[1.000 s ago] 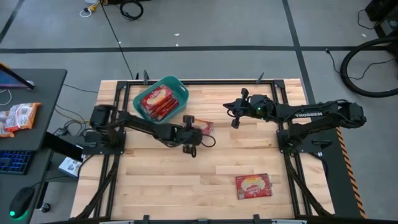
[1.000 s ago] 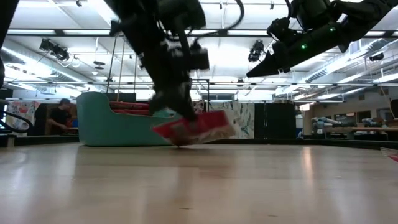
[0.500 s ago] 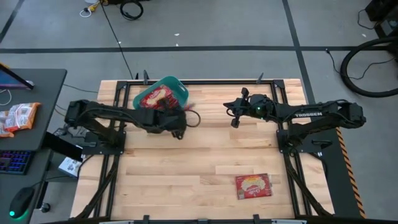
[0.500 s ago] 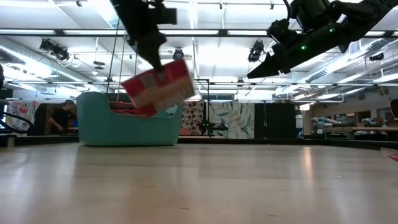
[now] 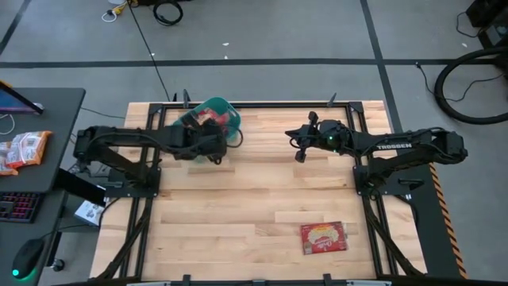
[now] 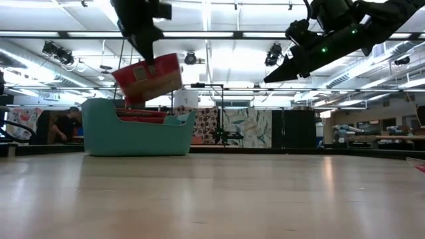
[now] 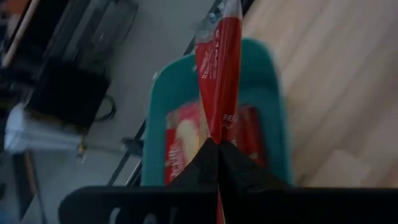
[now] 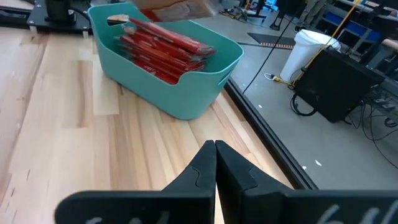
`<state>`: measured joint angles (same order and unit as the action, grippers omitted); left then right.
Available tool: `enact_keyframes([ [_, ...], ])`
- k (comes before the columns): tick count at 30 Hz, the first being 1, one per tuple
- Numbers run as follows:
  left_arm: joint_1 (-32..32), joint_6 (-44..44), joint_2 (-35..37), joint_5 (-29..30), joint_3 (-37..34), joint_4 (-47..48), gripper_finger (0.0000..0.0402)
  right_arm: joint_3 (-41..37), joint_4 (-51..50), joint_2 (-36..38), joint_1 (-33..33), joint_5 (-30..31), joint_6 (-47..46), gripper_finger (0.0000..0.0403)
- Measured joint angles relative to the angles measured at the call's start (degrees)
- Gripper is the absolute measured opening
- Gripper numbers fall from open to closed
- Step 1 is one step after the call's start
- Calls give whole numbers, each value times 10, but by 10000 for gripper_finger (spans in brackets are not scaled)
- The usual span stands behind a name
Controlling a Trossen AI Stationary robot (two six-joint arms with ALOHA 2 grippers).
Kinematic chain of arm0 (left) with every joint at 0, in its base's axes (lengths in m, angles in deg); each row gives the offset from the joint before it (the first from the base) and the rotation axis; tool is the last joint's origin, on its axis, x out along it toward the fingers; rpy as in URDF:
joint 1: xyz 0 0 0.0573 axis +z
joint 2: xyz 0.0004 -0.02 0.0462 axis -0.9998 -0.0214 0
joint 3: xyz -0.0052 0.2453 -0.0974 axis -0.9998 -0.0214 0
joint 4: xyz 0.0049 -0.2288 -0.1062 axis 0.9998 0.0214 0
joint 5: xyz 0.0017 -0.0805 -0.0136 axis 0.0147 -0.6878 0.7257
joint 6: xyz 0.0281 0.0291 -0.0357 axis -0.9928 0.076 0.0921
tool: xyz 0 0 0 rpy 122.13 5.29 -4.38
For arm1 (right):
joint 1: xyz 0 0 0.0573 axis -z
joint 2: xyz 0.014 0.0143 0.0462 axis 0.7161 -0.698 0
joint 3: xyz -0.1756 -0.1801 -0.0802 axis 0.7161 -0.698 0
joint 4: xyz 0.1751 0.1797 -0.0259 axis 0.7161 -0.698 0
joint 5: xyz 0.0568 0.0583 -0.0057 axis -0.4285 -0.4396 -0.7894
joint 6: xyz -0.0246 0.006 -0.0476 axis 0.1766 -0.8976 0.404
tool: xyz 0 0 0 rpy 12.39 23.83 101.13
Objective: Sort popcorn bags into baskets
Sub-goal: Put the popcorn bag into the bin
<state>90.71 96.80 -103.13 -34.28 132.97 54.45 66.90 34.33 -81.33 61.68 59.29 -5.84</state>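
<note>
My left gripper (image 5: 216,135) hangs over the teal basket (image 5: 230,117) at the table's far left and is shut on a red popcorn bag (image 6: 147,76). That bag shows edge-on in the left wrist view (image 7: 219,62), above the basket (image 7: 273,124). Several more red bags lie flat inside the basket (image 8: 165,46). One popcorn bag (image 5: 324,237) lies flat on the table near the near right. My right gripper (image 5: 300,149) is shut on nothing and hovers high over the far right of the table (image 6: 275,74). My left gripper pinches the popcorn bag between its two fingers by the upper edge (image 6: 150,61), coming from above and pointing down. The bag is lifted clear and hangs tilted below the fingers, over the basket. In the wrist view the fingers close on the bag's thin edge (image 7: 217,127).
The basket (image 8: 186,93) sits by the table's far rail. A side desk left of the table holds orange-and-white snack packets (image 5: 24,148) and a keyboard. Bare wood spreads across the table's middle and near left. A person (image 6: 65,123) sits far behind the table.
My left gripper has lifted the popcorn bag off the table's middle and carried it up and toward the far left, until it is over the basket. The bag went from touching the wood to hanging clear above the basket's rim.
</note>
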Motion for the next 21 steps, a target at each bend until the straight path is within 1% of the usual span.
enact_keyframes([
  [3, 20, 10, -1, 3, 0, 31, 1, 0, 0, 0, 0, 0, -1, 7],
  [5, 33, 11, -2, 0, 0, 34, 1, 0, -2, 0, 0, 0, -1, 7],
  [10, 75, 13, -3, -59, 0, 46, 1, 0, -2, 1, 0, 0, -1, 7],
  [12, 89, 15, -8, -74, 0, 48, 1, 0, -2, 1, 0, 0, -1, 7],
  [16, 117, 14, -30, -78, 0, 72, 1, 0, -2, 1, 0, 0, -1, 7],
  [19, 136, 10, -52, -97, 0, 76, 1, 0, -2, 1, 0, 0, -1, 7],
  [21, 146, 8, -66, -98, 0, 76, 9, 0, -1, 1, 0, 0, -1, 7],
])
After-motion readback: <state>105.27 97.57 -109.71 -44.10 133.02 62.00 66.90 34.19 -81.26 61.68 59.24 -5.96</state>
